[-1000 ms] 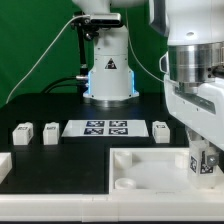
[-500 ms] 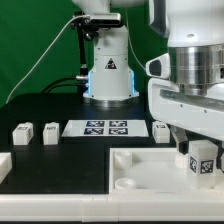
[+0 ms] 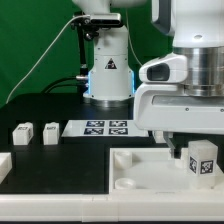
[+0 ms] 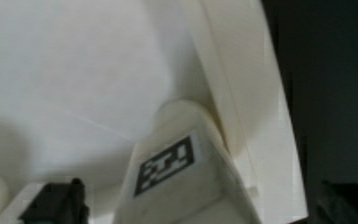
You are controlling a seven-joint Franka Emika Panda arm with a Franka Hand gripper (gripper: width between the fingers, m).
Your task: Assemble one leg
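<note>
Hand (image 3: 190, 148) fingers partly visible | leg (image 3: 202, 160) blocky, white, tagged | tabletop (image 3: 140, 170) smooth white

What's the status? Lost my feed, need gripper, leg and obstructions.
Gripper open, its fingers on either side of the leg. Leg upright on the white tabletop, at the exterior view's right. Nothing seen blocking it.

Standing upright on the tabletop (image 3: 150, 172) near its corner at the exterior view's right: the leg (image 3: 202, 160), also seen close up in the wrist view (image 4: 176, 158). Directly above and just behind it: the gripper (image 3: 190, 148). Behind the tabletop, on the table (image 3: 45, 105): the marker board (image 3: 98, 127). Further toward the exterior view's left, side by side: two more legs (image 3: 22, 133) (image 3: 50, 132). Farther back, beyond the marker board: the robot base (image 3: 108, 72).
</note>
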